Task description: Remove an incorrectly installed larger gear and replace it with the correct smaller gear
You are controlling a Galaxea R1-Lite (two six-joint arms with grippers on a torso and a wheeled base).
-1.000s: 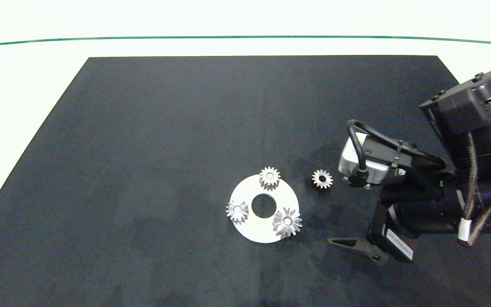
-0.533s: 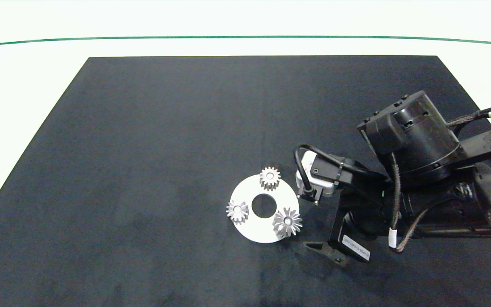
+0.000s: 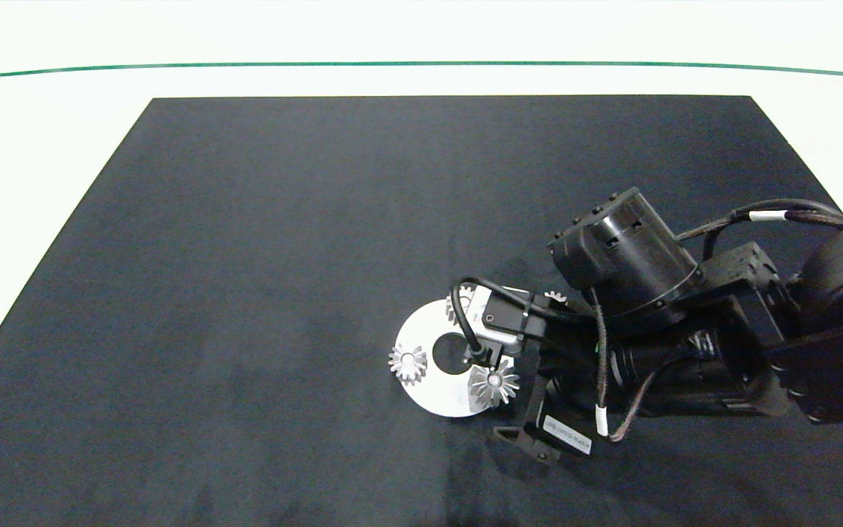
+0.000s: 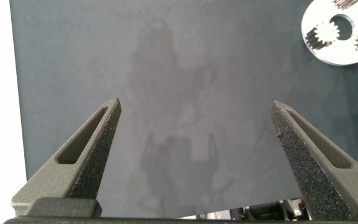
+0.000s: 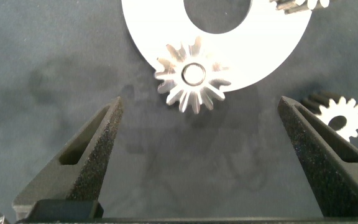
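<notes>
The larger gear (image 5: 192, 74), a silvery metal wheel with long, splayed, pointed teeth, is sitting on a peg at the rim of the flat white round plate with a big centre hole (image 3: 432, 399), on the side nearest the right arm. It looks solid, stiff and fairly heavy for its size, and the polished metal is probably slippery, so I would pinch it across 2 opposite sides of the tooth ring and lift straight up off the peg. It is lying flat with its bore pointing upward; being round, it has no long axis to speak of. The right gripper (image 5: 197, 155) is hovering just short of it, fingers spread wide and holding nothing. The smaller gear (image 5: 342, 118), short-toothed and silvery, is lying flat on the black mat (image 3: 260, 241) just beside the plate. The left gripper (image 4: 194, 155) is idling well apart over bare mat, also released and wide.
</notes>
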